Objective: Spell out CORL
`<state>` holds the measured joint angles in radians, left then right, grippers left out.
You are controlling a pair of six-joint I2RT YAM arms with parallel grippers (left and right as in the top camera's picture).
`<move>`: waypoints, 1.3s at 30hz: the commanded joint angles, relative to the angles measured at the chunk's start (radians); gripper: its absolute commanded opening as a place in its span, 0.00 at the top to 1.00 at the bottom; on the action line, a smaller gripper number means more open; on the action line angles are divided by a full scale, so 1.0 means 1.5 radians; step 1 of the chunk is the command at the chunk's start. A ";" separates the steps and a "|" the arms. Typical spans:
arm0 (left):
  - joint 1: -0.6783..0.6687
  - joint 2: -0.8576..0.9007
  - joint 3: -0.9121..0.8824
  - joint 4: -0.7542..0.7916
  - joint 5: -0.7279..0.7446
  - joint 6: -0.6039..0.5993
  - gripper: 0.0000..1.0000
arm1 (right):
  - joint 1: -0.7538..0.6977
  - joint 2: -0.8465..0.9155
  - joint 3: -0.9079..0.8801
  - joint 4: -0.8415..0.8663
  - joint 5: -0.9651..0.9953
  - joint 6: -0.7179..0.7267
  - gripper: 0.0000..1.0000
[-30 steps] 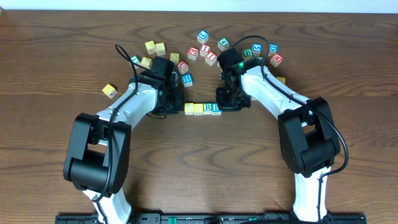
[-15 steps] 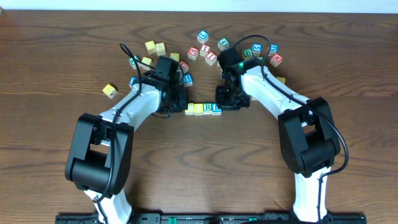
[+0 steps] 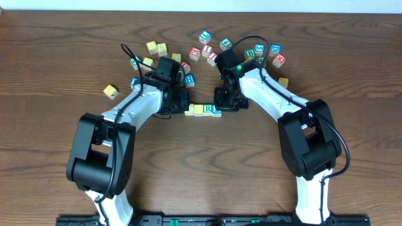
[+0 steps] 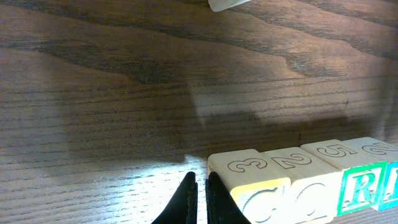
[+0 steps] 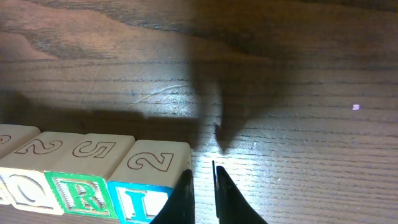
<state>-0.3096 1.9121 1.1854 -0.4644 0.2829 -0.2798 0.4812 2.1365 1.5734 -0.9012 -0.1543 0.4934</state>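
Left wrist: left fingers nearly closed, empty — beside C block; right fingers likewise (beside L block).

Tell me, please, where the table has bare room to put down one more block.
Bare wood lies in front of the block row, between the left arm and right arm, and left of the lone yellow block. Behind the row, the loose blocks crowd together.
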 commanded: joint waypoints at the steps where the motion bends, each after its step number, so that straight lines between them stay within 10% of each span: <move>1: -0.004 0.010 -0.006 0.005 0.016 0.012 0.92 | 0.013 0.005 -0.004 0.005 -0.016 0.010 0.91; 25: -0.020 0.018 -0.002 0.040 0.013 0.012 0.93 | 0.008 0.004 -0.003 0.053 0.002 0.027 0.85; 39: 0.097 -0.130 0.088 -0.105 -0.046 0.102 0.92 | -0.094 -0.101 0.016 0.036 0.004 -0.047 0.79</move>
<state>-0.2180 1.8503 1.2430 -0.5770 0.2775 -0.1638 0.3756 2.0911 1.5700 -0.8371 -0.1429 0.4808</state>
